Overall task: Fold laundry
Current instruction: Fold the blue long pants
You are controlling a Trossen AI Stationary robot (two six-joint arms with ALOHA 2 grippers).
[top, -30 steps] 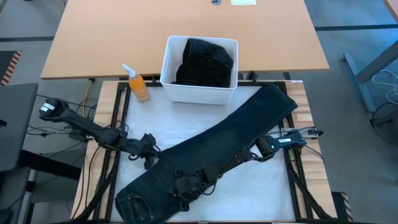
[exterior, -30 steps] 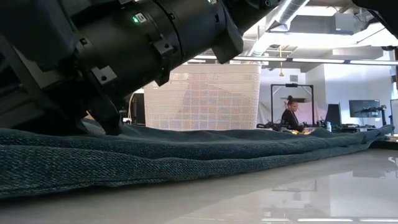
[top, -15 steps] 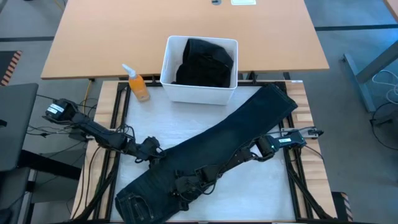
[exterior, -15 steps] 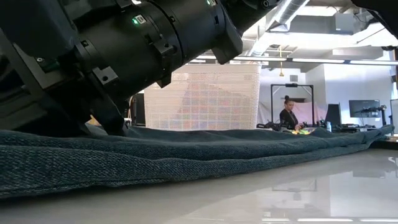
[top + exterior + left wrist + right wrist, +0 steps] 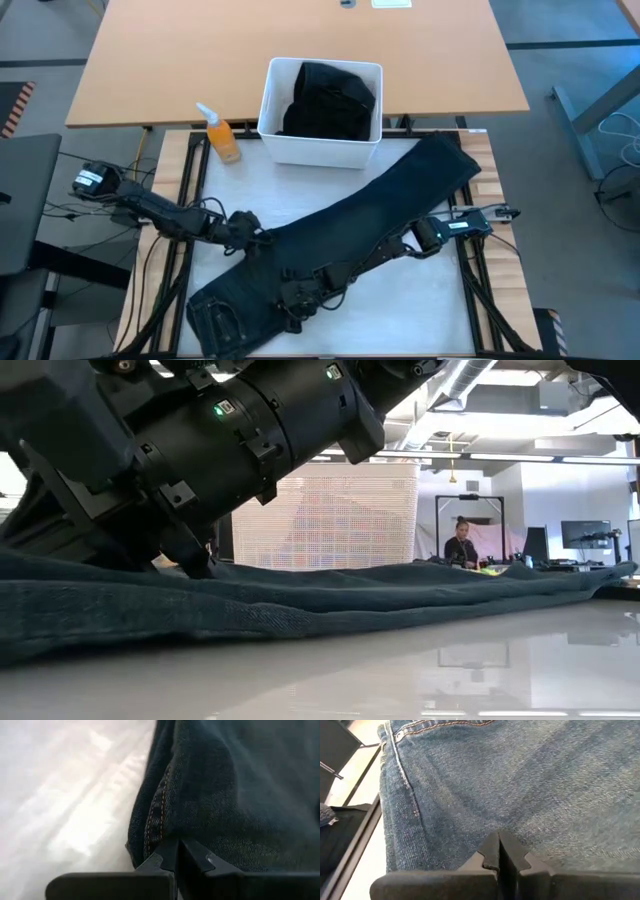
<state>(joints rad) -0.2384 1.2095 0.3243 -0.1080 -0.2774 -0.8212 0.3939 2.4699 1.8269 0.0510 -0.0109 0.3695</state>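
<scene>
Dark navy trousers (image 5: 360, 225) lie flat and slantwise across the white table, with the waist end near the front left and the leg ends at the far right. My left gripper (image 5: 255, 233) is shut at the trousers' left edge. My right gripper (image 5: 290, 300) reaches across the trousers from the right and is shut on top of them near the waist end. In the low view the trousers (image 5: 350, 605) show as a low ridge of cloth. My left gripper touches the trousers' stitched side edge (image 5: 156, 827) with its shut fingertips (image 5: 165, 854). It comes slanting down from the table's left. The cloth lies on the table and humps up just ahead of the tips. My right gripper rests its shut fingertips (image 5: 490, 851) on the denim's flat top face (image 5: 485, 820), short of the waistband (image 5: 435, 724). It slants down from the table's right. No fold shows between the fingers.
A white bin (image 5: 272, 110) with black clothing (image 5: 330, 100) in it stands at the table's far edge. An orange spray bottle (image 5: 222, 135) stands left of it. Bare table shows left of the trousers and at the near right.
My left gripper has gone down and toward the table's right, tipping more steeply, until its shut tips met the trousers' left edge. The cloth there has risen into a slight hump. My right gripper has stayed in place on the trousers.
</scene>
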